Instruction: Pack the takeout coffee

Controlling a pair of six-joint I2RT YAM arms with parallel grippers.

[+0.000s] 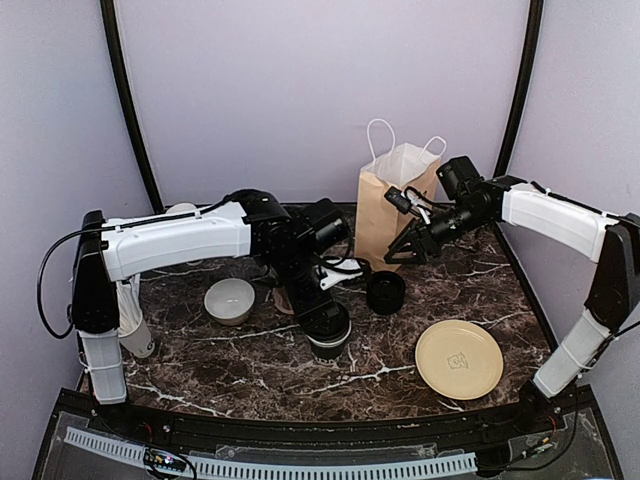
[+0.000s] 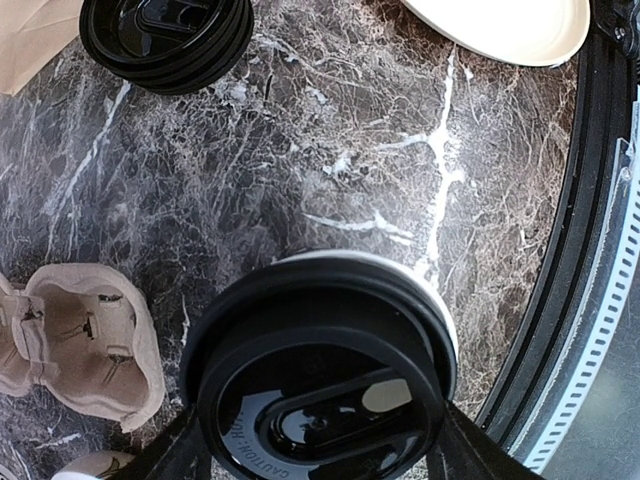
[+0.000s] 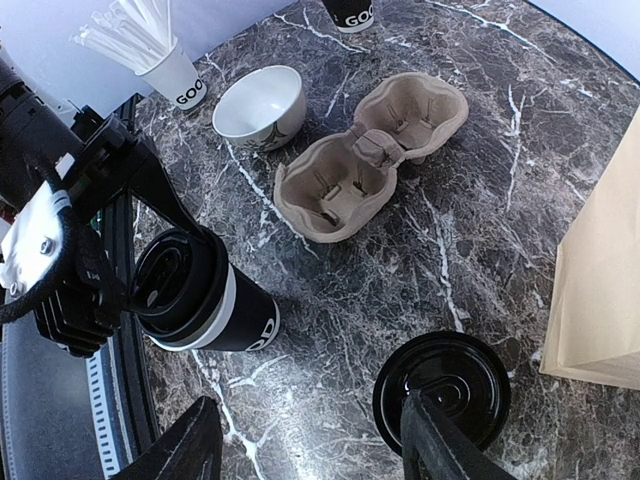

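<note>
Left hand [image 3: 152, 278] grips lidded cup [image 3: 250, 322] near open carrier [image 3: 370, 155].

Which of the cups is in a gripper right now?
The black lidded cup, gripped at its lid by the left gripper; the white straw cup and the other black cup stand free.

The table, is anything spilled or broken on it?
No spill or damage shows. The one odd thing: the lidded cup in the left gripper looks tipped sideways in the right wrist view, though the camera angle may cause that. Its lid is not pressed down yet.
</note>
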